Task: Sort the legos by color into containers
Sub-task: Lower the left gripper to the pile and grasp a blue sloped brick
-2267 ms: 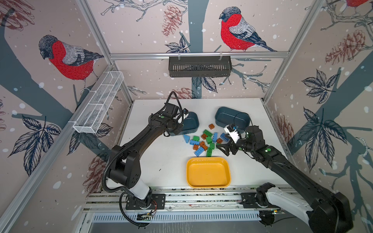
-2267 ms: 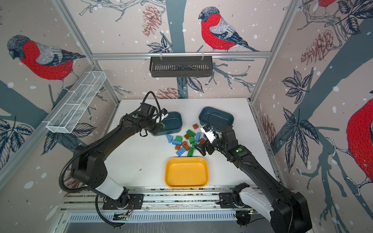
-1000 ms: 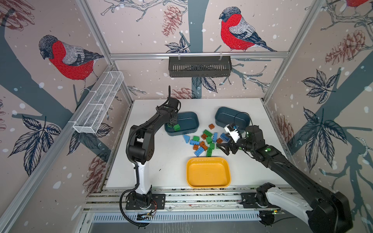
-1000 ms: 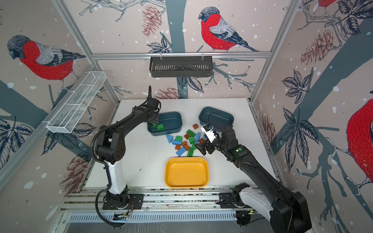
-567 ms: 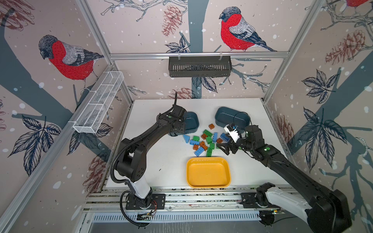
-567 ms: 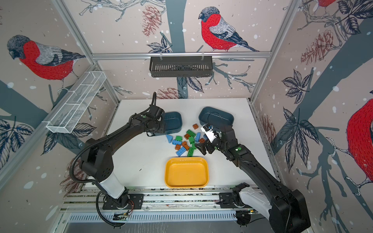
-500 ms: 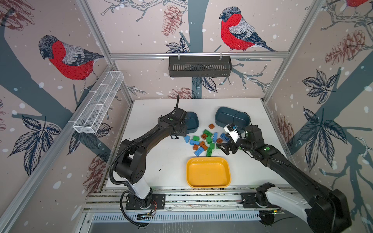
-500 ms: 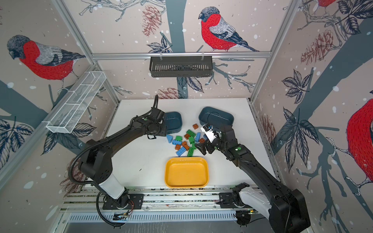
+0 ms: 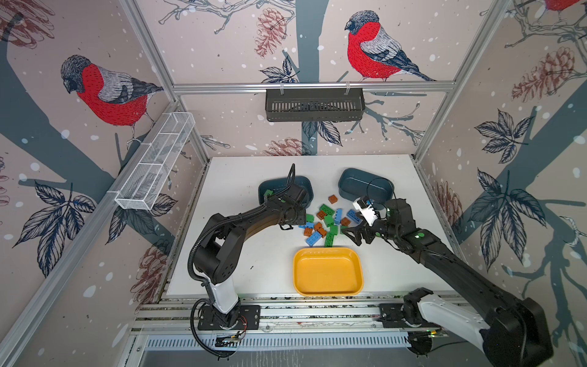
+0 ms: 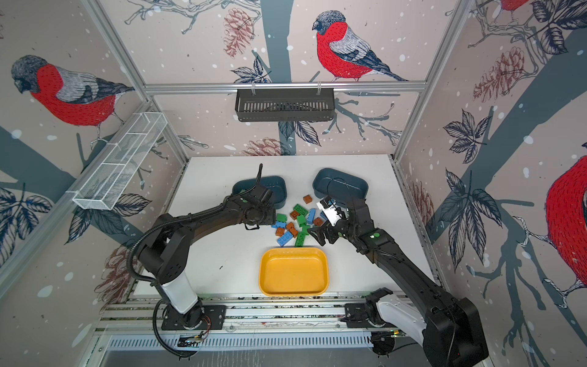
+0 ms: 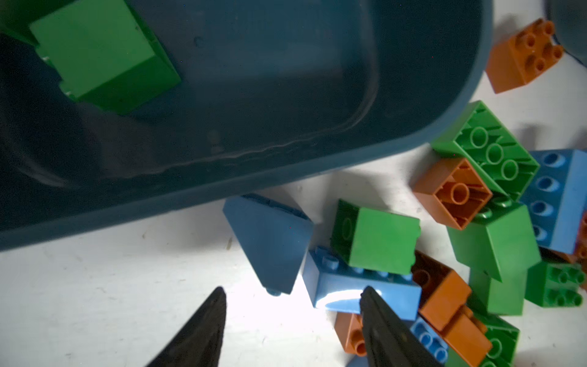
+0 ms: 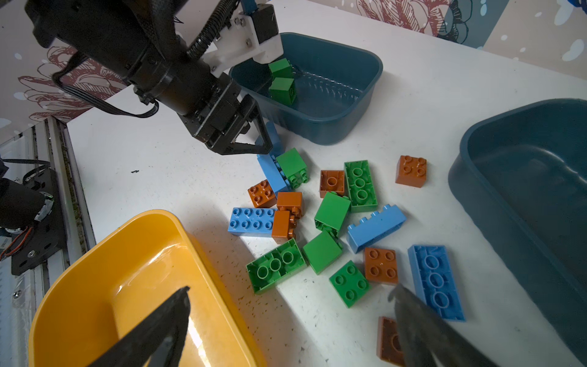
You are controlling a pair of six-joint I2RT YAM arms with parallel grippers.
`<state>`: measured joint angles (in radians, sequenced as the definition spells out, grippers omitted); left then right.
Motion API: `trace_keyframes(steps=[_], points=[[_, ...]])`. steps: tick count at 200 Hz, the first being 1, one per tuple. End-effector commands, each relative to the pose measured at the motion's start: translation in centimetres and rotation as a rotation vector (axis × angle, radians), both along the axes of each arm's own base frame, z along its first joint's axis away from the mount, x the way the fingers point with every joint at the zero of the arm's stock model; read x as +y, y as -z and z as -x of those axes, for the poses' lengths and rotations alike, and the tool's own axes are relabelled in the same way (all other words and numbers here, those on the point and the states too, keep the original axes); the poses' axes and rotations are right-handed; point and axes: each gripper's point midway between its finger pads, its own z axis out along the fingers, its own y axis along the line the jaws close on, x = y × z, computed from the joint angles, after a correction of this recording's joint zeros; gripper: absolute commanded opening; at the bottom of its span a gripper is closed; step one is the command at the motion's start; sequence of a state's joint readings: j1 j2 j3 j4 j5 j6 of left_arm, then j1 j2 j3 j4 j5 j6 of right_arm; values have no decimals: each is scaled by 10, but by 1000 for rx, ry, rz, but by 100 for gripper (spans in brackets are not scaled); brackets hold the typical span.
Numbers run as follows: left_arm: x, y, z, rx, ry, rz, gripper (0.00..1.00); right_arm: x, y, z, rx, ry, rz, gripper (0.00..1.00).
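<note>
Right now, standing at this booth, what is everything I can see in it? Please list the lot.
Table: one, white, under everything.
Left tub: one, dark teal, back of table.
Right tub: one, dark teal, back of table, looks empty.
Tray: one, yellow, front of table, empty.
Bricks in left tub: two, green.
Loose bricks: a pile between tubs and tray; about six green, seven brown, five blue.
Basket: one, black, on the back rail.
Wire rack: one, white, on the left wall.
Left arm: one, black; jaws open, empty, at the pile's left edge.
Right arm: one, black; jaws wide open, empty, at the pile's right edge.
</note>
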<state>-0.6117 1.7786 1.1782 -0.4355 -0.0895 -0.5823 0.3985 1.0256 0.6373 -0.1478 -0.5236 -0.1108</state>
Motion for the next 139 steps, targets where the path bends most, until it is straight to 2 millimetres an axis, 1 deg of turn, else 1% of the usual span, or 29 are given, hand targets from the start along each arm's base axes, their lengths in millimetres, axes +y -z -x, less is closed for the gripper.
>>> trace_keyframes(steps=[1,23,79,108,139], points=[[2,-2,-15,-60,-69,-8,67,1,-5,-1,-25,-8,-13,99],[0,2,-19,-60,-77,-3,67,0,-4,-1,-25,-8,-14,99],[8,12,-27,-72,-131,-54,68,0,-4,-2,-26,-13,-21,99],[17,18,-21,-60,-145,-102,68,-1,-4,-3,-24,-14,-24,99],[26,15,-15,-61,-150,-131,68,0,-4,-3,-23,-19,-31,100]])
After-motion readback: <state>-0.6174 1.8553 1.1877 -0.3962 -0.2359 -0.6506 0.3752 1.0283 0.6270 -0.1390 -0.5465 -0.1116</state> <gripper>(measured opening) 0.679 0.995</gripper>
